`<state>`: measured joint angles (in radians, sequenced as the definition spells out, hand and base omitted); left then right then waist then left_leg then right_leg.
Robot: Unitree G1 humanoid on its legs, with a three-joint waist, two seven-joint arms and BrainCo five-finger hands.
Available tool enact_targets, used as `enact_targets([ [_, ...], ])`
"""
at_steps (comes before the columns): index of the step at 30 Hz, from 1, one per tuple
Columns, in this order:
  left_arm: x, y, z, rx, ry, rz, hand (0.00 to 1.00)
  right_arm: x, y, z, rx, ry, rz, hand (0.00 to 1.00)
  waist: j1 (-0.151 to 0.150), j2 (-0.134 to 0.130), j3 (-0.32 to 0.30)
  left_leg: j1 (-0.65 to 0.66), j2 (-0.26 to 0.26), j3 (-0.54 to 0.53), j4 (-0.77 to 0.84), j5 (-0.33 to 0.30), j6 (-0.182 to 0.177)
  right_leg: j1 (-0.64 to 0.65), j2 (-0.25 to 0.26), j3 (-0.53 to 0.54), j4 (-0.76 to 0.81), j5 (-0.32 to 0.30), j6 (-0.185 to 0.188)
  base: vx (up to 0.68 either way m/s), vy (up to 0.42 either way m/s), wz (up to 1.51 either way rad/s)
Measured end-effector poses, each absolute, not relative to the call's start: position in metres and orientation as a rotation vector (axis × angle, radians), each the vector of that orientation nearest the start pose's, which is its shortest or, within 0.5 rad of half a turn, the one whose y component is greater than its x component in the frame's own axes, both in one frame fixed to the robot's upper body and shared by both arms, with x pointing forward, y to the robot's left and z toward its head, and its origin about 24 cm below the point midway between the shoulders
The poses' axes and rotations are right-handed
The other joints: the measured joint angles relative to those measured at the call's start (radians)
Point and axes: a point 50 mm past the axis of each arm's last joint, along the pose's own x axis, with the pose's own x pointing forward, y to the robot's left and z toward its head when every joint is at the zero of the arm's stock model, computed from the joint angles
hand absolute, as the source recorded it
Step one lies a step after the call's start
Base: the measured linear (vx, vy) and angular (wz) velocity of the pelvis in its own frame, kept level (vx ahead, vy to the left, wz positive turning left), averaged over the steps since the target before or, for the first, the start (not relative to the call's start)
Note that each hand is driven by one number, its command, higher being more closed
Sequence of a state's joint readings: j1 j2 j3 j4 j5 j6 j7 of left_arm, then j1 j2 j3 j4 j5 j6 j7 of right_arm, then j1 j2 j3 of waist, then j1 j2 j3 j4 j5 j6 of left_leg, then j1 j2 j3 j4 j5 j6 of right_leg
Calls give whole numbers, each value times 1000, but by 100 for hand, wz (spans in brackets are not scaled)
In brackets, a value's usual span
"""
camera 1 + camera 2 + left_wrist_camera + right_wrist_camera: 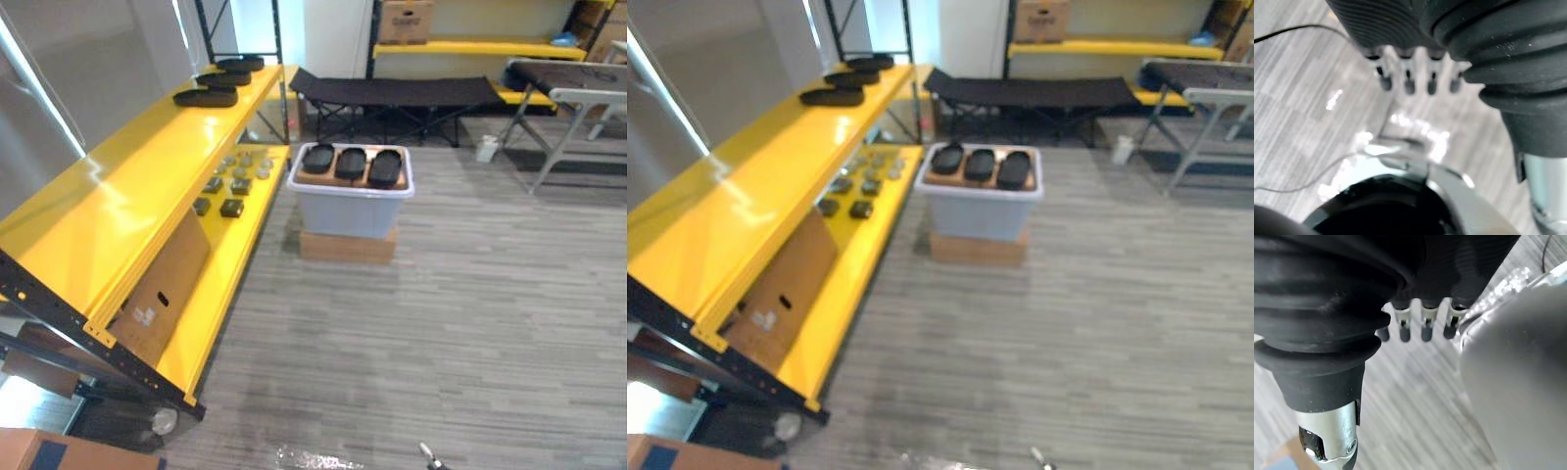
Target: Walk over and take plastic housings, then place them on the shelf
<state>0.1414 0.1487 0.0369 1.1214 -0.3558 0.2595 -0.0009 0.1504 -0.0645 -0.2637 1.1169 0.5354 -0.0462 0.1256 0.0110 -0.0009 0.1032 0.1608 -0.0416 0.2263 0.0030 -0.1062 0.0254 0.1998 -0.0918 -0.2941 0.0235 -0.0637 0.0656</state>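
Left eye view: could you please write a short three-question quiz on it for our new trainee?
1. How many black housings show at the top of the bin? A two, B three, C five.
2. True or false: the yellow shelf is bare on its top level.
3. Fill in: the bin stands on a ___ box.
Key: 1 B; 2 false, housings lie at its far end; 3 cardboard.

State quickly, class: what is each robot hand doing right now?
Left hand: open, holding nothing.
Right hand: open, holding nothing.
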Motion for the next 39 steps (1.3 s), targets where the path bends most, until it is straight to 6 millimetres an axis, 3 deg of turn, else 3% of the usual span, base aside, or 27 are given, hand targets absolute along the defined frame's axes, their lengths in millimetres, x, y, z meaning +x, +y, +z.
enact_targets([
  [8,40,211,-172,-243,1413,346,0,77,-202,-163,527,935,-573,0,-10,-18,36,49,-11,3,-83,31,-5,9,0,-5,-17,11,18,20,15,-1],
  [14,40,212,-172,-235,1414,355,0,82,-203,-162,486,919,-590,0,-24,-18,50,50,-12,6,-83,32,-6,11,1,-5,-22,11,18,-32,-4,-1],
  [23,41,211,-172,-222,1416,357,0,74,-194,-168,575,1040,-517,0,-26,-15,59,65,-11,5,-90,42,-12,29,4,-8,-33,11,18,-51,-14,0],
  [39,37,214,-172,-151,1441,415,0,71,-182,-170,730,1098,-447,0,-26,-29,68,85,-18,-9,-92,49,-2,70,1,-38,-48,11,18,-34,3,4],
])
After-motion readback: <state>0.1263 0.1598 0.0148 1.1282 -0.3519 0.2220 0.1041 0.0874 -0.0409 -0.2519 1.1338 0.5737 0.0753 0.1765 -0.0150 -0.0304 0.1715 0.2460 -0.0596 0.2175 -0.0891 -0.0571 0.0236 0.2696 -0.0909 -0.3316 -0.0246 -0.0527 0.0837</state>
